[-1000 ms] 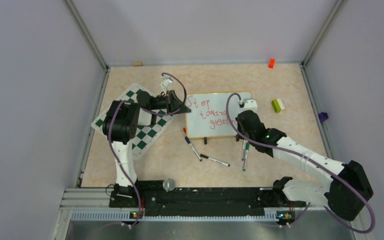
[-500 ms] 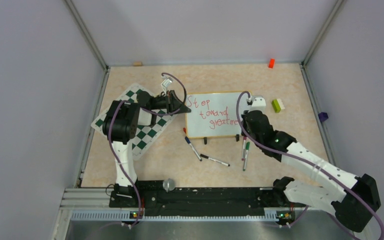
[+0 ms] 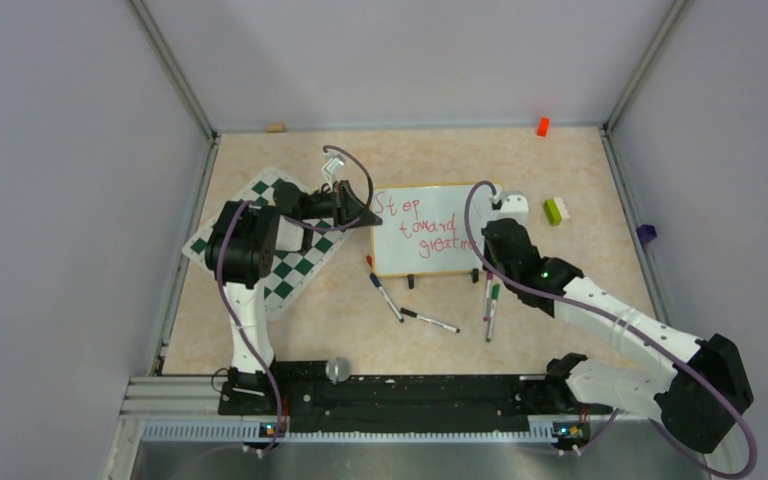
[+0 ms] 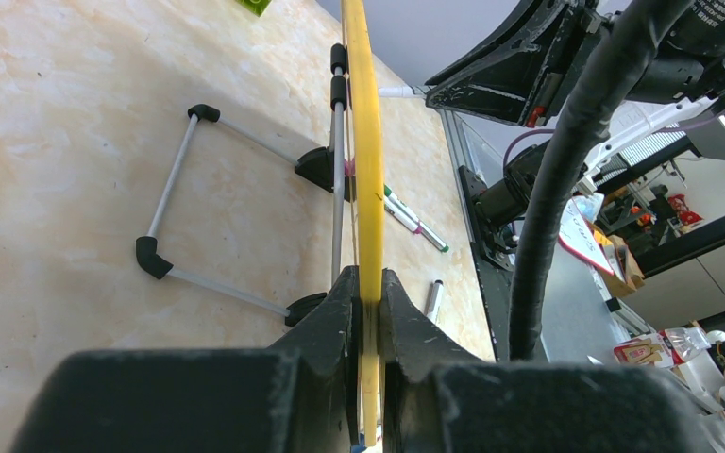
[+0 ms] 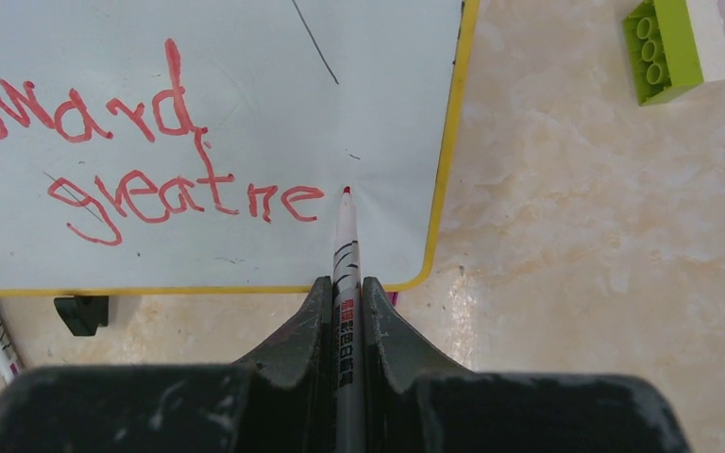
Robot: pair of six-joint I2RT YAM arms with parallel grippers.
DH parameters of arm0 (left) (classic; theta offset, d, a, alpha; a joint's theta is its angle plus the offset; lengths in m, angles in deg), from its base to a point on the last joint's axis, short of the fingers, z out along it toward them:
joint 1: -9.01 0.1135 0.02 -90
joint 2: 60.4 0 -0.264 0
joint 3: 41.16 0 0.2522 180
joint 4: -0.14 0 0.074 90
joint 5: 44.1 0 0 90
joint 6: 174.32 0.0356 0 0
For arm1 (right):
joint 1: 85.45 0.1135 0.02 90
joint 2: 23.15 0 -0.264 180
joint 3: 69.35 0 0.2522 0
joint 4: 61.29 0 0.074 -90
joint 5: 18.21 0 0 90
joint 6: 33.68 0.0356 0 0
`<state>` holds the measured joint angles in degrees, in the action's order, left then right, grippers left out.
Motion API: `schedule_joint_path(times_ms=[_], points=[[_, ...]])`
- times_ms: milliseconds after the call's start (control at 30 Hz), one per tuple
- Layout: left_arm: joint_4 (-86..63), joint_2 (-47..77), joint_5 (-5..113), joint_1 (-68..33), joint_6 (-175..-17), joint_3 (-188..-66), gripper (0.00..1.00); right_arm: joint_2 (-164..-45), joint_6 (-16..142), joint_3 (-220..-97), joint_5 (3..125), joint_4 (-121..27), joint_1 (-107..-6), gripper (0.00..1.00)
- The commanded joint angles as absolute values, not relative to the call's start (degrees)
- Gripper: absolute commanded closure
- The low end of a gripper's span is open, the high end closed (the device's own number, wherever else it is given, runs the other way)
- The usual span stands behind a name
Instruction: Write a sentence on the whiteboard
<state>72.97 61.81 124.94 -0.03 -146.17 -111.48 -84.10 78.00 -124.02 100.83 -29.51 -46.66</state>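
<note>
Surface: beige marbled table (image 3: pixel 580 180), pale walls on three sides. Chess mat (image 3: pixel 295 272) at 9 o'clock of centre. Green-white brick (image 3: pixel 557 210) at 3 o'clock. Orange block (image 3: pixel 542 126) at 1 o'clock, by the back wall. Loose markers (image 3: pixel 430 320) lie at 6 o'clock of the board.

Whiteboard (image 3: pixel 405 258) sits mid-table, yellow-rimmed, with black feet along its 6 o'clock edge. Sentence (image 5: pixel 151 179) is in red, three lines: "Step / toward / greatne", last letters unclear.

Left gripper (image 4: pixel 368 283) is at the board's 9 o'clock edge. Its fingers are pinched tight on the yellow rim, which runs straight up between them.

Right gripper (image 5: pixel 345 288) is at the board's 4 o'clock corner, jaws clamped on a marker (image 5: pixel 345 241). The red tip points to 12 o'clock, over white board just at 3 o'clock of the last written letter and inside the rim. Tip-to-board contact: cannot tell.
</note>
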Motion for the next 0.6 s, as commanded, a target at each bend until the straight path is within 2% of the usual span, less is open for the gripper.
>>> schedule_joint_path(times_ms=[0,567], points=[[79.2,60.6,124.3,0.1,-147.0,-111.9,1.00,-84.3,78.1,-125.2,101.2,-32.1,-47.9,1.00],[79.2,60.5,124.3,0.1,-147.0,-111.9,1.00,-86.2,77.8,-124.4,101.1,-36.5,-48.7,1.00]])
